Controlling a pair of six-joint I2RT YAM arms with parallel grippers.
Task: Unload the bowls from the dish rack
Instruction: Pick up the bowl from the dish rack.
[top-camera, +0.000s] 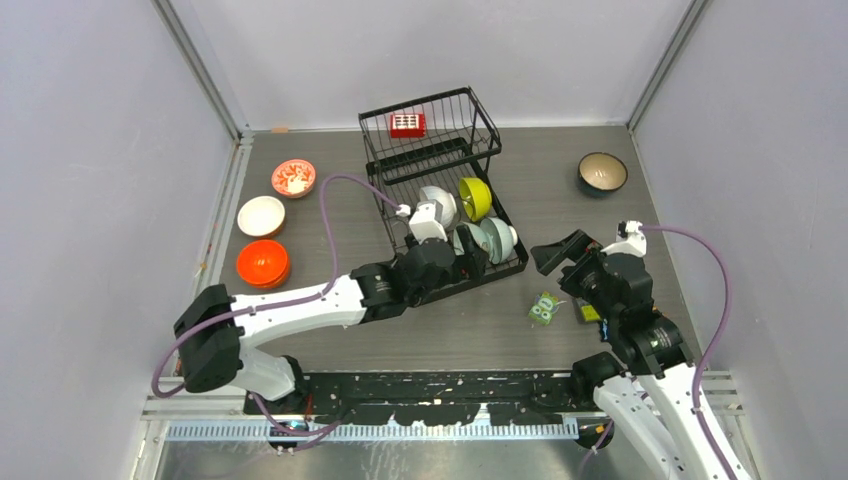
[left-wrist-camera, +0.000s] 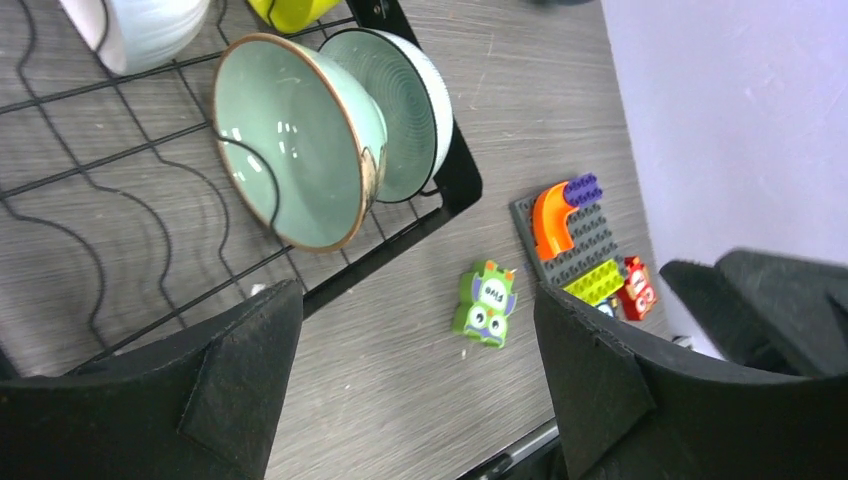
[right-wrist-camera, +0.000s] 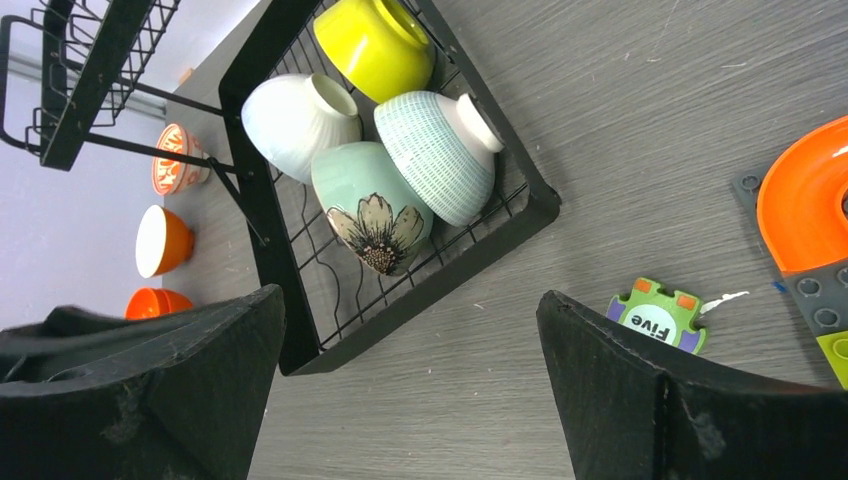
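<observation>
The black wire dish rack (top-camera: 430, 150) stands mid-table. Its lower tier holds a white bowl (right-wrist-camera: 295, 118), a lime-yellow bowl (right-wrist-camera: 375, 40), a mint bowl with a flower (right-wrist-camera: 375, 210) and a ribbed mint bowl (right-wrist-camera: 440, 150). My left gripper (top-camera: 472, 262) hangs open over the rack's front edge, just short of the flowered mint bowl (left-wrist-camera: 300, 140), with only table between its fingers (left-wrist-camera: 235, 380). My right gripper (top-camera: 572, 262) is open right of the rack, holding nothing. On the table at left lie a red-patterned bowl (top-camera: 293, 178), a white one (top-camera: 261, 215) and an orange one (top-camera: 263, 263). A dark bowl (top-camera: 602, 172) sits far right.
A green owl card (top-camera: 543, 308) lies on the table between the grippers. A grey toy plate with coloured blocks (left-wrist-camera: 580, 240) sits beside it, under the right arm. A red tag (top-camera: 407, 124) lies in the rack's upper basket. Walls close in left, right and behind.
</observation>
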